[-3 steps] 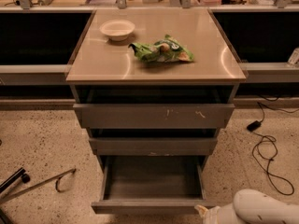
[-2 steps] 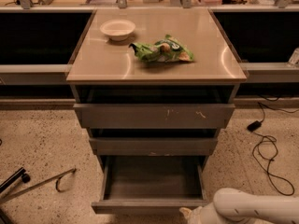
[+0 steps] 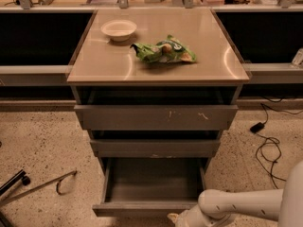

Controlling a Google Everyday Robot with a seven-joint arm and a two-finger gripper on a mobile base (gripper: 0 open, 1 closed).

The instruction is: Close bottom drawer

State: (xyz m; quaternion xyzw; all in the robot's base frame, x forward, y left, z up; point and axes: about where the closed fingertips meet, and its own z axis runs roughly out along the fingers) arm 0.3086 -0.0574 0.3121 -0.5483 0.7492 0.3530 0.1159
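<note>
The bottom drawer (image 3: 147,208) is the lowest of three grey drawers under the tan counter. It stands pulled far out, and its deep box looks empty inside. Its plain front faces me near the lower edge of the view. My white arm (image 3: 236,206) comes in from the lower right. My gripper (image 3: 176,219) sits at the bottom edge, just in front of the right part of the drawer front, mostly cut off by the frame.
The middle drawer (image 3: 155,148) and the scratched top drawer (image 3: 156,117) stick out slightly. A white bowl (image 3: 119,30) and a green snack bag (image 3: 163,51) lie on the counter (image 3: 94,70). Black cables (image 3: 267,145) lie on the floor at right, a metal hook (image 3: 61,183) at left.
My arm has moved left along the bottom edge, bringing the gripper in front of the right part of the bottom drawer's front. The drawer stays open.
</note>
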